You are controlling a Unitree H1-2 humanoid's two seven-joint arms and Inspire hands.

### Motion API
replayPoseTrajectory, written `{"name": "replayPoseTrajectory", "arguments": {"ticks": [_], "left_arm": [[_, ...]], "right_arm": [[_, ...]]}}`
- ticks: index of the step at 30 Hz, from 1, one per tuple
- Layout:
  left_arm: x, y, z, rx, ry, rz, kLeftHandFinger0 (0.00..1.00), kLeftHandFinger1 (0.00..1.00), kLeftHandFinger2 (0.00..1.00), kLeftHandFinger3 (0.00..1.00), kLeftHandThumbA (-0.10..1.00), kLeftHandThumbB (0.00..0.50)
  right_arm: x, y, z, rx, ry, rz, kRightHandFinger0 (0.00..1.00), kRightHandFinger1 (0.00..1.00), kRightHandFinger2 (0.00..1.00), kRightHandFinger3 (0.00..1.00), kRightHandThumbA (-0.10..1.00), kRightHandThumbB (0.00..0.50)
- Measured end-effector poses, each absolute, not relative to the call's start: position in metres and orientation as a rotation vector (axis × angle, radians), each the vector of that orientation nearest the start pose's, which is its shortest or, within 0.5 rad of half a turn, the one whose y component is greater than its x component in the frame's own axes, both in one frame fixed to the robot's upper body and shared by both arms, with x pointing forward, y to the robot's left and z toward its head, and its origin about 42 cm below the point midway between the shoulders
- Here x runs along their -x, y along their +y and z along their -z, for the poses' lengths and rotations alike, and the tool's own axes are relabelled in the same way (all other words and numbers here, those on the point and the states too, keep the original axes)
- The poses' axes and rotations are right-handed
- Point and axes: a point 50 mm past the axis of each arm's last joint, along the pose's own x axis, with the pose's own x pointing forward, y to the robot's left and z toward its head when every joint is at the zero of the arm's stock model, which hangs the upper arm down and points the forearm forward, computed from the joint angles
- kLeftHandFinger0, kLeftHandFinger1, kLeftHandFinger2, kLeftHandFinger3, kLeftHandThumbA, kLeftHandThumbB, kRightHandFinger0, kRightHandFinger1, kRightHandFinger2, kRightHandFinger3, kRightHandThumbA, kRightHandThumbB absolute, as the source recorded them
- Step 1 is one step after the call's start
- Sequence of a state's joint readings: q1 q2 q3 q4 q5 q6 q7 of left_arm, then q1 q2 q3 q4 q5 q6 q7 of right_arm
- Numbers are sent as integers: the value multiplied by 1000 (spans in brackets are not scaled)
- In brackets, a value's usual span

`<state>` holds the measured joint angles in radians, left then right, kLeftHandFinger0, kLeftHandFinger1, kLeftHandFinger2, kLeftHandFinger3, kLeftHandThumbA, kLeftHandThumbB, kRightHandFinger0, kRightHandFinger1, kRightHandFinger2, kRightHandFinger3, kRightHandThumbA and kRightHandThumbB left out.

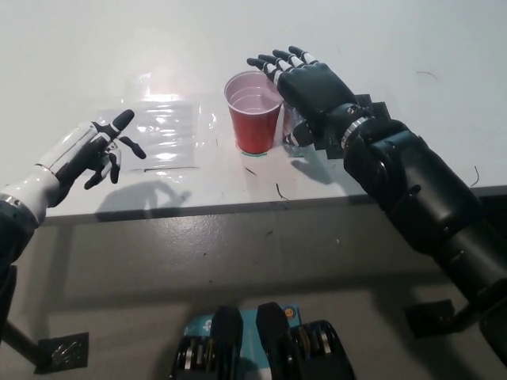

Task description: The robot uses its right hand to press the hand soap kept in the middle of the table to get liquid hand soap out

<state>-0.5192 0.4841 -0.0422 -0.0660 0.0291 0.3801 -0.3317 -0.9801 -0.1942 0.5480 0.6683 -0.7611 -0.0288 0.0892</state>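
Observation:
A clear soap bottle [295, 133] stands on the white table [380, 47] just right of a red cup [254, 112]. My black right hand [305, 79] lies flat over the bottle's top, palm down and open, fingers spread and reaching over the cup's rim. The bottle's pump head is hidden under the palm. My white left hand [93, 150] hovers open above the table's front left edge, holding nothing.
A clear plastic sheet [162, 131] lies on the table left of the cup. The table's front edge [261, 204] runs across the middle of the view, with grey floor [238, 269] below it. A small dark mark sits near the edge.

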Motion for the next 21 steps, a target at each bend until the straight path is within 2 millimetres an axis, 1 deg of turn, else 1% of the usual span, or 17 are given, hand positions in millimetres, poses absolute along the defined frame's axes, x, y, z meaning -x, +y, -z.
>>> {"name": "replayPoseTrajectory", "arguments": {"ticks": [1, 5, 7, 8, 12, 15, 21], "left_arm": [[-414, 299, -292, -537, -122, 284, 47, 32, 155, 412, 992, 72], [-414, 299, -292, -539, -121, 282, 28, 22, 141, 403, 998, 98], [-415, 299, -293, -541, -123, 281, 6, 6, 131, 393, 1000, 101], [-415, 299, -294, -541, -124, 281, 2, 4, 131, 392, 1000, 85], [-417, 298, -299, -544, -137, 280, 5, 0, 116, 384, 1000, 80], [-418, 297, -302, -546, -144, 280, 41, 14, 130, 386, 1000, 89], [-418, 297, -303, -547, -143, 286, 34, 18, 129, 380, 1000, 91]], "right_arm": [[-522, -96, -274, 1375, -412, -447, 1000, 1000, 1000, 1000, 1000, 500], [-524, -94, -273, 1375, -403, -449, 1000, 1000, 1000, 1000, 1000, 500], [-524, -94, -272, 1375, -401, -449, 1000, 1000, 1000, 1000, 1000, 500], [-524, -94, -271, 1376, -399, -449, 1000, 1000, 1000, 1000, 1000, 500], [-525, -94, -270, 1376, -395, -446, 1000, 1000, 1000, 1000, 1000, 500], [-525, -94, -267, 1372, -392, -445, 1000, 1000, 1000, 1000, 1000, 500], [-526, -93, -259, 1362, -389, -431, 1000, 1000, 1000, 1000, 1000, 500]]}}
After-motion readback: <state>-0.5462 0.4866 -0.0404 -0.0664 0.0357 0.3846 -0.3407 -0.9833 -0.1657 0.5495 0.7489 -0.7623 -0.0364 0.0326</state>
